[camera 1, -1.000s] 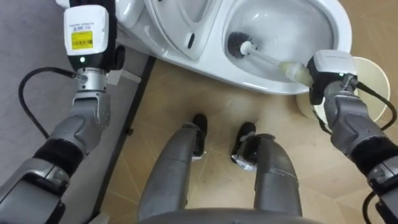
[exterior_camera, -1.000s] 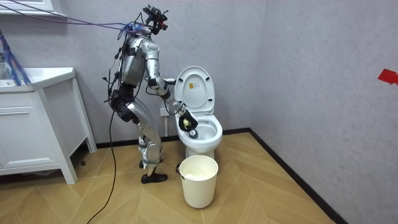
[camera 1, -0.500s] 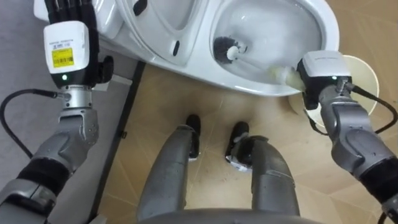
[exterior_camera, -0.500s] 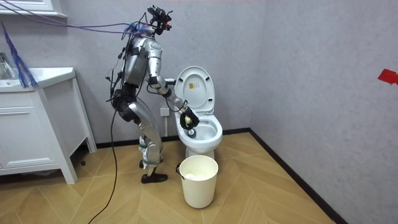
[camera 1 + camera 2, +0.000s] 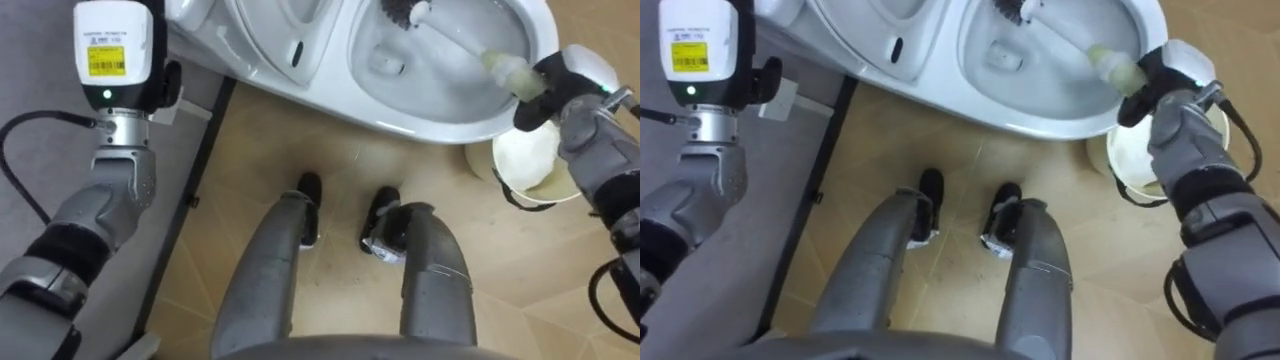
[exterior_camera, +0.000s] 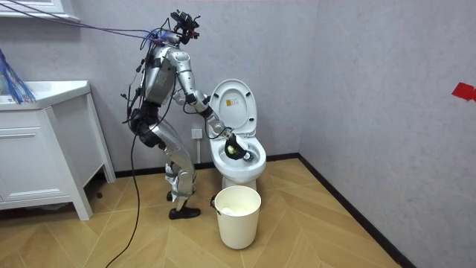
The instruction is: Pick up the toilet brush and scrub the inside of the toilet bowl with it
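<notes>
Nearest, the robot's 2 feet stood on the wooden floor [image 5: 300, 150], toes pointing at the toilet [image 5: 440, 125]. Just right of the feet, a pale bucket [image 5: 530, 165] sat on that floor, close against the near right side of the bowl.

Above the bucket, the right robot hand [image 5: 562, 88] came in from the right at the bowl's near right rim. Its dark fingers were clamped round the pale grip of the toilet brush [image 5: 462, 42]. From that grip the handle ran to the far left across the inside of the bowl, so the brush lay entirely left of and beyond the hand. The dark bristle head [image 5: 403, 10] rested against the bowl's far inner wall, well apart from the fingers.

On the left, the left robot hand [image 5: 118, 55] was raised beside the toilet's left flank, its white back with a yellow label facing up. Its fingers ran out of the top edge, so I cannot tell whether they were apart or together.

In the room view the robot stood on the room view's left of the toilet, leaning forward with 1 arm reaching down into the bowl. The lid [image 6: 232, 104] was upright against the far wall. A white cabinet [image 6: 44, 156] stood well apart at the room view's left.
</notes>
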Robot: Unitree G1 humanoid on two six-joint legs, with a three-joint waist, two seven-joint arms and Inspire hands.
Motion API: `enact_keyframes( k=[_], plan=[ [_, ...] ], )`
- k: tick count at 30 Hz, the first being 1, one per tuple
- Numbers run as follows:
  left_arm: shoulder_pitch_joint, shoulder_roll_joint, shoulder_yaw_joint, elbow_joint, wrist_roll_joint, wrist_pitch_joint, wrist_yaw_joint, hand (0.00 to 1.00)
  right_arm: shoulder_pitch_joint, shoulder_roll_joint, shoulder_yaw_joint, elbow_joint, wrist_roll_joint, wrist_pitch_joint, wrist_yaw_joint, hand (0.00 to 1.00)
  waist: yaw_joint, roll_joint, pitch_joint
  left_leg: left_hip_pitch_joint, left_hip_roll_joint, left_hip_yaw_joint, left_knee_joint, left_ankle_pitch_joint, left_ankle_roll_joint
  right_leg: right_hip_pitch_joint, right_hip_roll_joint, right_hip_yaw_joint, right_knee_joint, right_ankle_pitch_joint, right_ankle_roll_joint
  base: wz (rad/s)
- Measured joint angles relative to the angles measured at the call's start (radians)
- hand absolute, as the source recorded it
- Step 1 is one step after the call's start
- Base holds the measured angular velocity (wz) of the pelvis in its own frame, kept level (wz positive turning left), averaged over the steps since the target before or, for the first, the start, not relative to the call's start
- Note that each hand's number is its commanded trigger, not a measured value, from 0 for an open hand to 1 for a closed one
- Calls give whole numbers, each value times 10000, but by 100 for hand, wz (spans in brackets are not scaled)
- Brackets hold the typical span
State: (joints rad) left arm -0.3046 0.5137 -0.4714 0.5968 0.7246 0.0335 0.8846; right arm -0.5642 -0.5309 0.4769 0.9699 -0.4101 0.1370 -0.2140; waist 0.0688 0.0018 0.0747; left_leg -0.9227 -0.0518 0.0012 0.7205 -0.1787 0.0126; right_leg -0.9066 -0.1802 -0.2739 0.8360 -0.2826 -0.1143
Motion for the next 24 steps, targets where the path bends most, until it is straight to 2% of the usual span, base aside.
enact_keyframes(
  k=[2,4,7,8,9,10,11,14,18,20,22,24],
  plan=[
    [-175,-60,-17,111,56,14,-180,0,-2,1,38,-21,-948,-58,-75,100,23,5,-1,55,5,6,38,-16,24,73,-4,-3,0,0,3,-4],
    [-253,-237,-38,202,117,82,-507,0,104,0,277,-82,-1872,-42,-90,100,189,6,-1,194,75,16,72,-89,-8,244,71,-9,-83,9,12,-9],
    [-382,-291,-139,275,65,50,-811,0,542,0,1046,-779,-3374,-21,33,100,309,57,-13,322,124,-77,-10,-71,-48,450,182,-70,-312,61,92,-2],
    [-498,-290,-342,320,-138,16,-828,0,796,24,1397,-1023,-3696,146,105,100,466,116,-16,341,237,-90,-18,-78,-50,545,327,-99,-497,142,105,-9],
    [-547,-292,-499,327,-353,-22,-837,0,1057,24,1558,-1243,-3723,402,167,100,543,231,-25,353,285,-150,-57,-71,-59,642,363,-231,-680,217,89,-10],
    [-537,-292,-529,351,-396,-67,-837,0,1198,-13,1560,-1365,-3726,491,180,100,557,321,-40,354,333,-152,-57,-76,-52,689,404,-267,-756,253,81,-8],
    [-520,-287,-555,429,-456,-186,-837,0,1484,-106,1562,-1781,-3726,678,244,100,613,435,-90,353,394,-126,-67,-95,-31,724,458,-272,-861,291,96,-12],
    [-269,-288,-529,448,-473,-264,-847,0,2195,-377,1545,-3058,-3796,1086,495,100,632,596,-191,418,442,-145,-151,-115,-63,813,558,-269,-1039,363,34,-8],
    [138,-177,-401,427,-578,-346,-859,0,3111,-606,1469,-4817,-3974,1716,1084,100,619,603,-206,756,503,-58,-342,-142,-101,1028,652,-149,-1156,340,-32,-8],
    [420,-163,-247,420,-615,-393,-870,0,3428,-657,1402,-5362,-4046,1866,1404,100,608,582,-261,926,576,-21,-476,-183,-161,1177,782,-55,-1330,346,-45,-14],
    [643,-161,-159,399,-619,-405,-884,0,3784,-673,1260,-5858,-4150,1935,1750,100,557,561,-280,1165,651,-33,-575,-231,-220,1428,896,-40,-1495,358,-66,-9],
    [951,-151,21,369,-623,-410,-940,0,4053,-675,1244,-6275,-4344,1937,2120,100,525,445,-357,1479,743,-12,-676,-334,-292,1712,1008,-12,-1653,337,-104,-11]
  ],
)
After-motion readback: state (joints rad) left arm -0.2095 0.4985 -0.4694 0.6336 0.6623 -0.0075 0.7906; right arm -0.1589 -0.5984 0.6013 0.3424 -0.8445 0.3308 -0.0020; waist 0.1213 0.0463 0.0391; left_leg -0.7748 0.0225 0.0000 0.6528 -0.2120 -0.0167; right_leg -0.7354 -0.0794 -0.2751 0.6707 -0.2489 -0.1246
